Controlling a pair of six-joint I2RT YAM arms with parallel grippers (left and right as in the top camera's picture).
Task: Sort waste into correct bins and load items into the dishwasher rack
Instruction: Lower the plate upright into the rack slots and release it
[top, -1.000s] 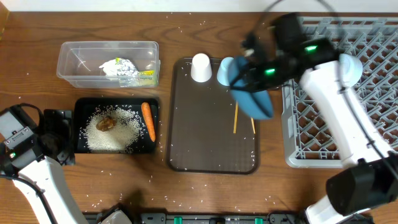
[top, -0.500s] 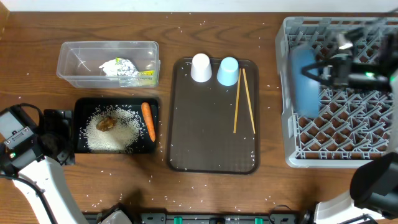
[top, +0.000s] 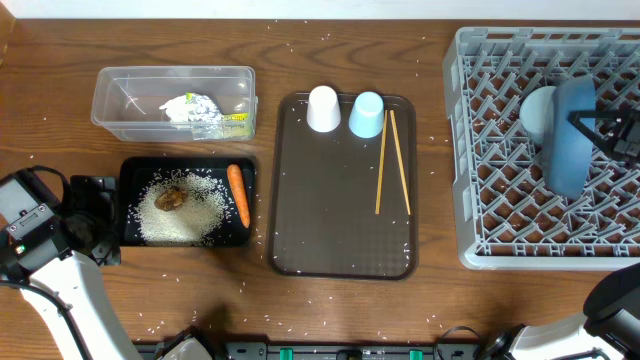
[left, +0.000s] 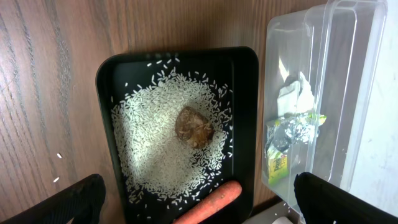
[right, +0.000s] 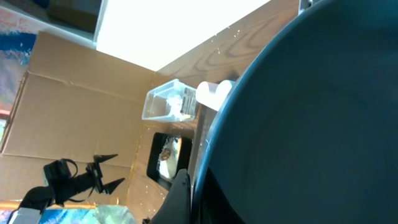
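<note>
Over the right half of the dishwasher rack (top: 500, 235): right gripper (top: 592, 132), reaching in from the right edge, pinched tight on the rim of the dark-blue plate (top: 565, 140). Plate held on edge and tilted, lower rim down among the lattice; impossible to tell whether resting there. Just left of it, touching or nearly so, the light-blue bowl (top: 536, 108), inside the rack's walls. From the right wrist, the plate's dark face filling the right half of the view.

At the near left corner: left arm folded back, left gripper (top: 98, 215) just beside the left end of the black tray (top: 130, 168), fingers spread wide, gripping nothing. In that tray, rice (left: 155, 143), brown lump (left: 194, 127) and carrot (left: 208, 200). At the far end of the brown tray (top: 340, 235): white cup (top: 323, 108), light-blue cup (top: 367, 114), chopsticks (top: 385, 165) alongside.
</note>
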